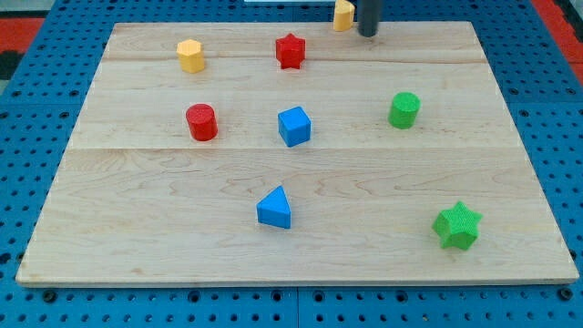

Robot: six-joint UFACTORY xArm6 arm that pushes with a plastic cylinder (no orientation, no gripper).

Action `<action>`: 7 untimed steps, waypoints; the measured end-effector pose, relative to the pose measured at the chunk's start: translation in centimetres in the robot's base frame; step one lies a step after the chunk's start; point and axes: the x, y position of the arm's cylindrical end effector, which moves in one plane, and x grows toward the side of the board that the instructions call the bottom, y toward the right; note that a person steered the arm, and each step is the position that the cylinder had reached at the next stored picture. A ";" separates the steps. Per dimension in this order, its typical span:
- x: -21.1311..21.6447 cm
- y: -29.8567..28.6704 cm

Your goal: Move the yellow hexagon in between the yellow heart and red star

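Observation:
The yellow hexagon (pixel 190 56) sits near the view's top left of the wooden board (pixel 164 210). The red star (pixel 290 51) stands to its right, near the top middle. The yellow heart (pixel 342 15) is at the top edge, partly cut off by the frame. My tip (pixel 367 34) is at the top edge, just right of the yellow heart, close to touching it. The tip is far to the right of the yellow hexagon.
A red cylinder (pixel 201 122) and a blue cube (pixel 294 126) sit mid-board. A green cylinder (pixel 404 110) is to the right. A blue triangular block (pixel 275 209) is lower middle. A green star (pixel 456 226) is lower right. Blue pegboard surrounds the board.

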 end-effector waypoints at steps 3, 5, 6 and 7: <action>-1.4 1.1; 9.3 1.3; 16.2 -10.4; 16.9 -25.3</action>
